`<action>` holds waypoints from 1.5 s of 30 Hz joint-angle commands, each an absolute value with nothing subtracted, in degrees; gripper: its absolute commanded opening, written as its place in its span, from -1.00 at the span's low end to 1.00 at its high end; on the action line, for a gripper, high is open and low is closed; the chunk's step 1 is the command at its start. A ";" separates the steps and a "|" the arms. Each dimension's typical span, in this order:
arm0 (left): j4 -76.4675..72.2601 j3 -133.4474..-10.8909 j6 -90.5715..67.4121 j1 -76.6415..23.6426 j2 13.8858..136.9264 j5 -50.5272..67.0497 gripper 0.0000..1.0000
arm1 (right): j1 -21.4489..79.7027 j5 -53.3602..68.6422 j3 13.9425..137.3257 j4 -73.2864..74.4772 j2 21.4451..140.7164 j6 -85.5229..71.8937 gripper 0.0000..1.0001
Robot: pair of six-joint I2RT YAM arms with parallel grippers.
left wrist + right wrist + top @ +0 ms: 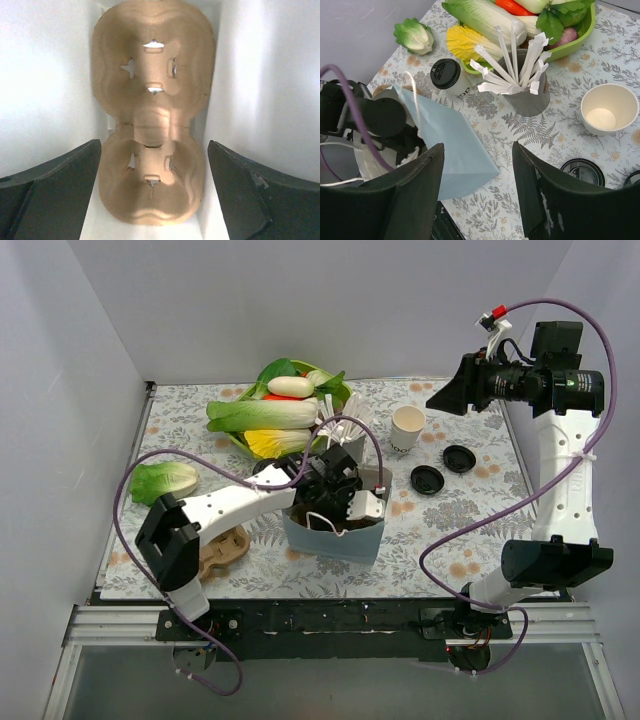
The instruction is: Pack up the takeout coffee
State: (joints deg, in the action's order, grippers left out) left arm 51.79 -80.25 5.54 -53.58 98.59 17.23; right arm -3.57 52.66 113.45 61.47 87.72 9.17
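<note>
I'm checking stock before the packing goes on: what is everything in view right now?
lidded paper cup: one, cream with black lid, between the bag and the bowl
open paper cup: one, cream, right of the straws
loose lids: two, black, on the cloth near the open cup
straw cup: one, grey, holding white straws, in front of the bowl
bag: one, pale blue, near middle of the table
cup carrier: one, brown, lying inside the bag
second carrier: one, brown, left of the bag
bowl: one, green, far side, full of vegetables
leafy green: one, green, far left
left gripper: open, inside the bag
right gripper: open, raised, empty
</note>
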 commanded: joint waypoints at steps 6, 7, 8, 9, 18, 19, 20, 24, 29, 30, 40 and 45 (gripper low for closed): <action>47.81 -82.97 4.48 -53.53 86.49 22.93 0.82 | -3.60 54.14 111.45 60.12 84.90 9.49 0.30; 48.25 -83.14 4.40 -53.44 86.31 23.46 0.84 | -3.60 54.14 111.27 59.68 84.90 9.32 0.29; 48.43 -83.58 4.05 -53.52 86.22 24.34 0.84 | -3.60 54.23 111.18 59.59 84.90 9.23 0.29; 48.69 -83.84 3.69 -53.53 86.48 24.61 0.84 | -3.60 54.23 110.83 59.59 84.99 9.23 0.29; 48.97 -92.27 0.97 -52.30 87.72 28.73 0.82 | -3.60 55.37 111.00 64.23 85.17 18.52 0.30; 47.13 -93.59 0.44 -51.95 87.37 31.26 0.82 | -3.60 55.72 110.92 64.42 85.08 19.15 0.30; 46.50 -94.82 -1.56 -51.60 87.28 32.25 0.82 | -3.60 56.07 110.40 64.51 85.17 19.42 0.30; 45.35 -102.11 -5.53 -51.50 88.59 35.15 0.83 | -3.60 57.57 111.27 64.34 86.48 19.34 0.29; 41.24 -108.35 -11.23 -50.28 88.78 33.07 0.82 | -2.64 61.51 115.92 66.26 88.41 23.01 0.25; 39.39 -109.07 -15.25 -49.49 88.25 32.70 0.82 | -1.85 62.13 117.75 67.49 88.42 24.85 0.25; 45.87 -115.78 -26.65 -16.54 90.27 51.91 0.83 | 23.63 50.98 102.05 66.36 79.19 39.10 0.33; 41.76 -100.92 -22.94 -12.83 86.58 61.16 0.85 | 31.44 47.73 100.63 70.83 81.65 49.45 0.36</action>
